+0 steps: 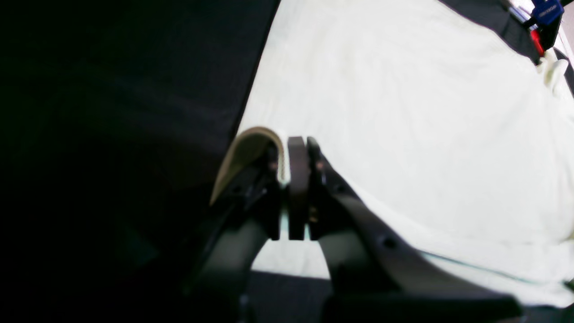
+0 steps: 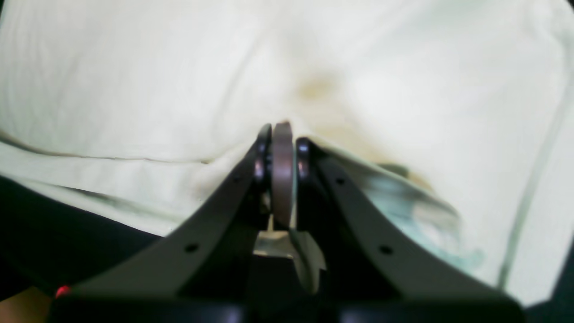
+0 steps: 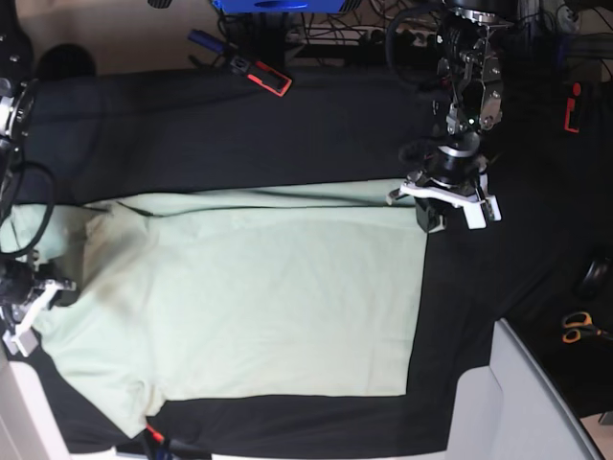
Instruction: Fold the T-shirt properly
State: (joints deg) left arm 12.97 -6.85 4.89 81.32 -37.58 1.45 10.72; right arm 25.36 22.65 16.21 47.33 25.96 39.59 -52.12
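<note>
Now we pinch T-shirt, spread flat mid-table on black table cloth: left gripper clamped on hem corner, right gripper clamped on shoulder fabric. We should lift both evenly, keeping edge taut.

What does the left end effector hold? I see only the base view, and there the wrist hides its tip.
Observer: In the left wrist view, the left end effector is shut on the T-shirt edge; the hem curls over one finger.
Operator: And the right one?
Observer: In the right wrist view, the right end effector is shut on bunched T-shirt cloth.
Operator: Is the cloth flat near the left one?
Observer: Yes, beyond it the cloth lies smooth beside the black table cloth.
</note>
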